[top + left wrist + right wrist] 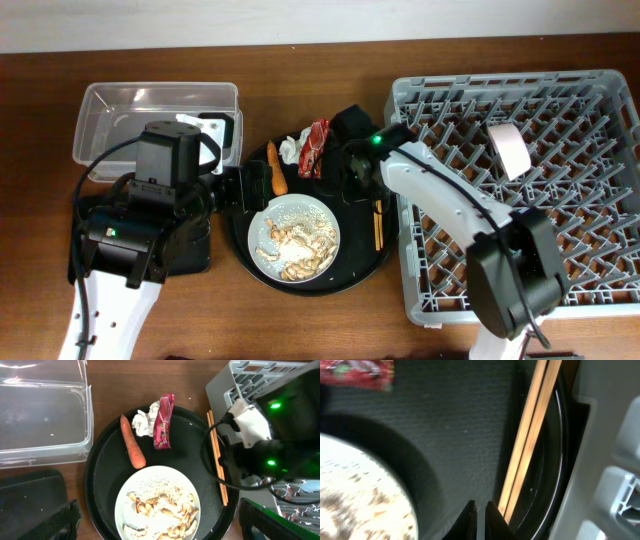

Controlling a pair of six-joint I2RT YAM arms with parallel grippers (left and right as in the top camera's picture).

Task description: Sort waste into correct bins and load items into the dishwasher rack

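Right end effector [480, 508], pressed together and empty, beside the wooden chopsticks [530, 435]: a missed pinch may roll them apart.

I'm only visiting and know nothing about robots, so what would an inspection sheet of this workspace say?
Surface: brown wooden table.
Job's things: orange carrot, crumpled white tissue, red snack wrapper, pale round plate of beige food scraps and two thin wooden chopsticks, all on the large round black tray; clear rectangular plastic tub and shallow black rectangular tray at left; large grey plastic rack at right, one white vessel in it.
Clutter: nothing seen.
Grippers: left tool open over the round tray's left edge; right tool shut, beside the chopsticks, not around them.
Cables: black cables loop along both arms.
Surroundings: pale wall behind the table.
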